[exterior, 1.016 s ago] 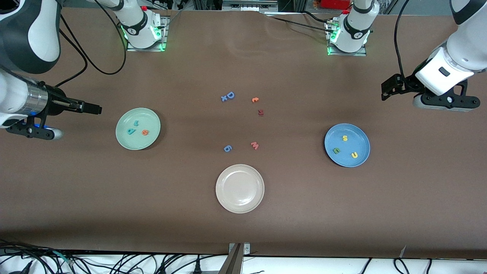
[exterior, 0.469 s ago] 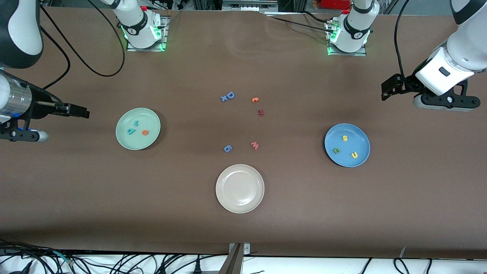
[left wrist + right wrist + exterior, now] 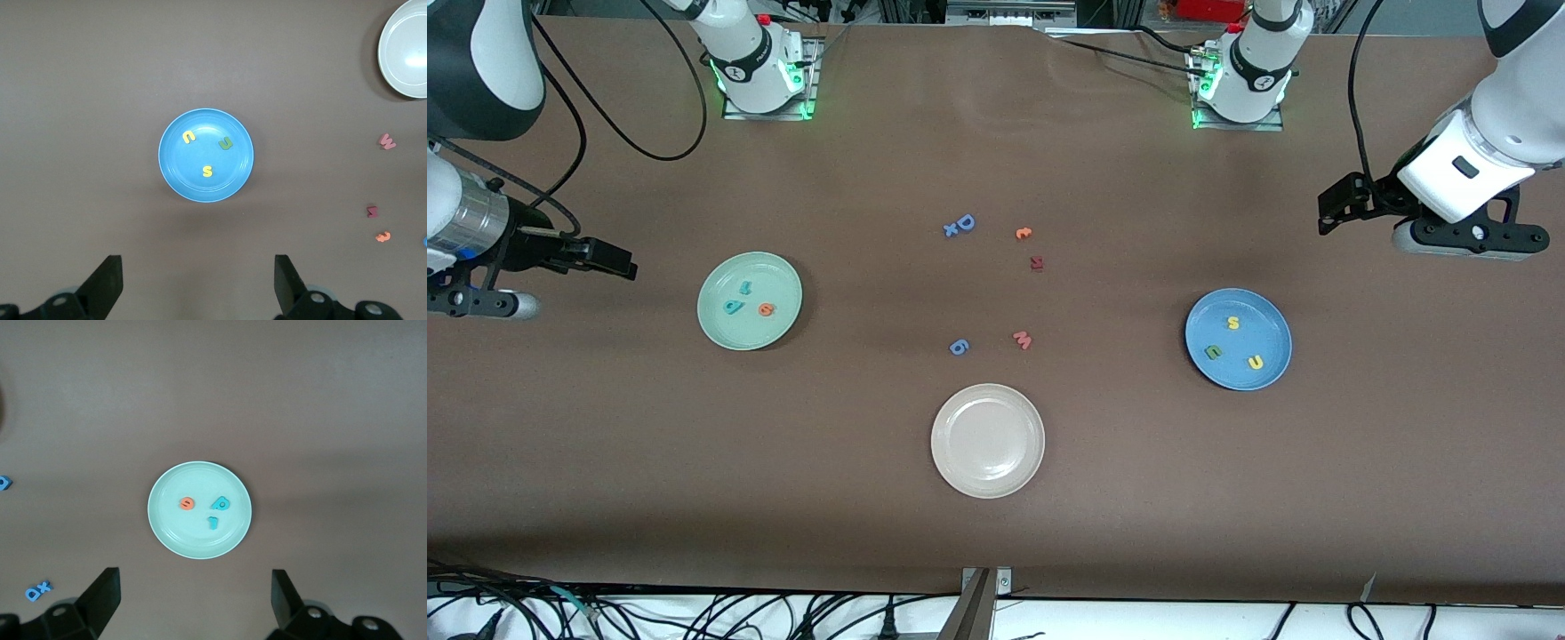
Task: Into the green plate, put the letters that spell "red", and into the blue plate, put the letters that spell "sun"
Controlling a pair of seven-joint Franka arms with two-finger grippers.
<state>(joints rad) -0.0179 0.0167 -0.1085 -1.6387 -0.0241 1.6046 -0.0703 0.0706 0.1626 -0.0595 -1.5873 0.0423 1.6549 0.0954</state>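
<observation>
**A:** What's lying loose on your tabletop [image 3: 605, 462]?

**B:** Around the middle you have strays: a blue capital "D" [image 3: 964, 222] with a small blue cross [image 3: 951, 230] touching it, an orange piece [image 3: 1023, 233] just beside those, and a dark red letter [image 3: 1036, 262] a little nearer the front camera. Nearer still sit a blue round letter [image 3: 958, 347] and the pink "w" [image 3: 1022, 340]. The cream-white plate [image 3: 987, 440] lies nearest the front edge. None of these stands between a tool and its plate.

**A:** And the plates?

**B:** Your green plate [image 3: 749, 300] sits toward the right arm's end. It holds the letters that spell "red": the thin teal "r" [image 3: 745, 286], the teal "d" [image 3: 733, 307] and the orange "e" [image 3: 765, 309], lying close together without touching. Your blue plate [image 3: 1238, 339] sits toward the left arm's end with the letters that spell "sun": the yellow "s" [image 3: 1232, 323], the green "n" [image 3: 1213, 352] and the yellow "u" [image 3: 1255, 362], spread apart.

**A:** Where are the tools?

**B:** Your right tool [image 3: 627, 263] hangs over bare tabletop near the right arm's end edge, well apart from the green plate, fingers spread wide and holding nothing. Your left tool [image 3: 1334, 213] hangs near the left arm's end edge, well apart from the blue plate, likewise wide apart and empty. Each wrist view looks down on its own plate, framed between the two fingers.
</observation>
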